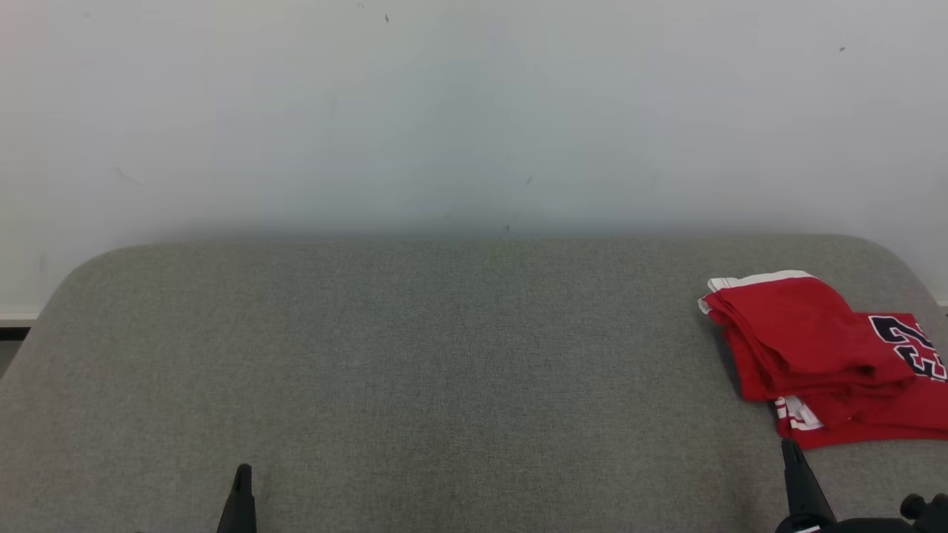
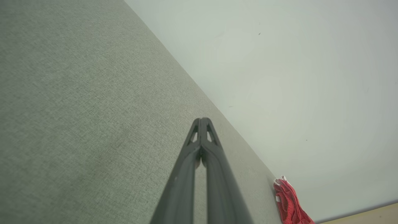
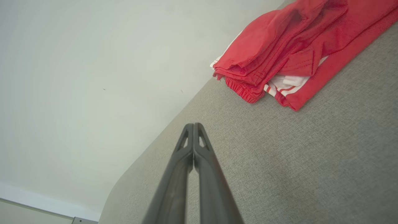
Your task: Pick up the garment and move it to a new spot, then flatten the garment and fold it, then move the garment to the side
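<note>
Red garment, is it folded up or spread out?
Folded. The red garment lies in stacked layers on the grey surface, at its right side.

Grey woven-fabric worktop (image 1: pixel 415 355), far corners rounded, texture even, no visible seams. Plain off-white wall (image 1: pixel 474 111) directly behind far edge; contact vs gap not discernible. Few small dark specks (image 1: pixel 386 18) scattered on wall. White baseboard (image 1: pixel 16 317) at far left past worktop corner, darker strip just below. Tan floor (image 2: pixel 367 216) sliver at bottom right of left wrist view.

Dark number, cut off — garment (image 1: pixel 807 333)
</note>
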Controlling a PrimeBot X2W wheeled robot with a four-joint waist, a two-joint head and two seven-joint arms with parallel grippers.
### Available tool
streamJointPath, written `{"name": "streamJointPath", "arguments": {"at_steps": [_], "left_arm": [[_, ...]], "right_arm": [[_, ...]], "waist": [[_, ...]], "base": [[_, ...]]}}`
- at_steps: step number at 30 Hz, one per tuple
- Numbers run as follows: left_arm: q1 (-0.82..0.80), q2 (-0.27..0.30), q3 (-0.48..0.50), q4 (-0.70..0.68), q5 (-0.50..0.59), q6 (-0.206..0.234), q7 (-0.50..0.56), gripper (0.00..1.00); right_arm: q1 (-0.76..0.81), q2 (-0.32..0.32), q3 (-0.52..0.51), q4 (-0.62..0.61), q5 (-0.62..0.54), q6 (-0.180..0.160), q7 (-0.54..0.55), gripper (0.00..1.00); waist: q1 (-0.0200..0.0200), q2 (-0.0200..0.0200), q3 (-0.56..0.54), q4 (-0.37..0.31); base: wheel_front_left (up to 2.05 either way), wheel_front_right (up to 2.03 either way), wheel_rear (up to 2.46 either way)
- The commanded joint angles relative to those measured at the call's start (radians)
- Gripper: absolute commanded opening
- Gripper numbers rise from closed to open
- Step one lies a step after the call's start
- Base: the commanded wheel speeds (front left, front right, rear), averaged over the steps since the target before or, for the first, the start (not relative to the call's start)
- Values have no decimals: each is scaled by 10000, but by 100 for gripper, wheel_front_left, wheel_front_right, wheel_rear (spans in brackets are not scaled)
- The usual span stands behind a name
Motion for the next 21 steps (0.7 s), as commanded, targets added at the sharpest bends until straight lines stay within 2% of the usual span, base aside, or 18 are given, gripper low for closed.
{"name": "streamJointPath", "arguments": {"at_steps": [1,21], "left_arm": [[-287,7,46,-139,-325,3,61,0],[-595,-1,135,-153,-2244,4,592,0]], "right_arm": [[-231,-21,-54,-145,327,-7,68,0],[-429,-24,-228,-198,2525,-10,411,0]], "waist": [[0,0,18,-5],[0,0,236,-56]], "base": [[0,0,0],[0,0,0]]}}
